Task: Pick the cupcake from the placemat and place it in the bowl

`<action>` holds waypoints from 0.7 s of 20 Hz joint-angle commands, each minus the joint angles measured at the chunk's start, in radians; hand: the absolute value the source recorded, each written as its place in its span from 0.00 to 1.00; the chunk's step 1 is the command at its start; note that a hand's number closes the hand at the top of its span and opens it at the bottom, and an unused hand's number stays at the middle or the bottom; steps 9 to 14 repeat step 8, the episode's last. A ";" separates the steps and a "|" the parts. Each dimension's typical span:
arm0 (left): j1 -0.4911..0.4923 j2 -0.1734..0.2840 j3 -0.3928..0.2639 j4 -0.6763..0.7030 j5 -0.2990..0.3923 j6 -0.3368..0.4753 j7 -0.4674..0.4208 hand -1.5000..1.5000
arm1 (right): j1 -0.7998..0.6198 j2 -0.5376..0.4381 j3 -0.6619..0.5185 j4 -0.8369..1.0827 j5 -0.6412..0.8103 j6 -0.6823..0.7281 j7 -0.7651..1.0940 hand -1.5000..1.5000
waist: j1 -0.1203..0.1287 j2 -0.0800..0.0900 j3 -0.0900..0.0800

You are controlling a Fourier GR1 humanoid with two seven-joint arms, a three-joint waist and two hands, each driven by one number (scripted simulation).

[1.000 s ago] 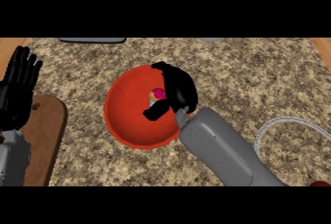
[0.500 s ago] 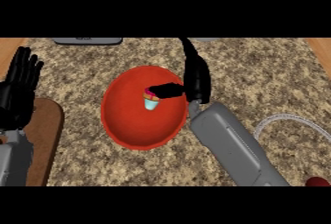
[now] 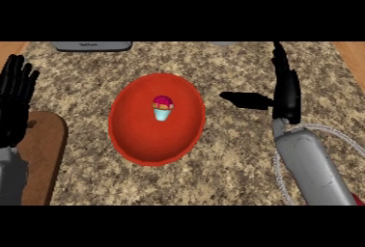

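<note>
The worktop (image 3: pixel 214 178) is lit evenly and rather dimly; faint shading is seen inside the bowl (image 3: pixel 135 140), without glare.

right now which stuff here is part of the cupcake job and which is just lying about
Part of the job:
- cupcake, sitting in the bowl
- red bowl
- right hand, open, beside the bowl at the view's right
- placemat, white edge under the right forearm

Just lying about:
- left hand, resting open at the left edge
- wooden board
- grey object at the counter's far edge
</note>
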 commanded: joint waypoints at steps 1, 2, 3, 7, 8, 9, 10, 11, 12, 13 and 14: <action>0.010 -0.031 -0.030 -0.040 -0.008 0.015 0.020 0.50 | 0.145 -0.099 -0.112 -0.097 -0.130 0.090 -0.134 0.00 | -0.002 0.000 0.000; -0.022 -0.031 -0.028 0.015 -0.030 0.036 0.006 0.50 | 0.167 -0.101 -0.128 -0.093 -0.159 0.126 -0.165 0.00 | -0.002 0.001 0.000; 0.032 -0.012 -0.022 -0.076 0.002 0.001 0.050 0.50 | 0.189 -0.130 -0.166 -0.136 -0.205 0.161 -0.169 0.00 | 0.003 -0.001 0.000; 0.016 0.001 0.015 0.023 0.013 -0.019 -0.029 0.50 | 0.251 -0.179 -0.265 -0.070 -0.292 0.280 -0.293 0.00 | 0.004 0.002 0.000; -0.038 0.014 0.009 0.011 0.000 0.007 0.023 0.50 | 0.275 -0.210 -0.313 -0.055 -0.348 0.332 -0.335 0.00 | 0.000 0.002 0.000; -0.038 0.014 0.009 0.011 0.000 0.007 0.023 0.50 | 0.275 -0.210 -0.313 -0.055 -0.348 0.332 -0.335 0.00 | 0.000 0.002 0.000; -0.038 0.014 0.009 0.011 0.000 0.007 0.023 0.50 | 0.275 -0.210 -0.313 -0.055 -0.348 0.332 -0.335 0.00 | 0.000 0.002 0.000; -0.038 0.014 0.009 0.011 0.000 0.007 0.023 0.50 | 0.275 -0.210 -0.313 -0.055 -0.348 0.332 -0.335 0.00 | 0.000 0.002 0.000; -0.038 0.014 0.009 0.011 0.000 0.007 0.023 0.50 | 0.275 -0.210 -0.313 -0.055 -0.348 0.332 -0.335 0.00 | 0.000 0.002 0.000; -0.038 0.014 0.009 0.011 0.000 0.007 0.023 0.50 | 0.275 -0.210 -0.313 -0.055 -0.348 0.332 -0.335 0.00 | 0.000 0.002 0.000; -0.038 0.014 0.009 0.011 0.000 0.007 0.023 0.50 | 0.275 -0.210 -0.313 -0.055 -0.348 0.332 -0.335 0.00 | 0.000 0.002 0.000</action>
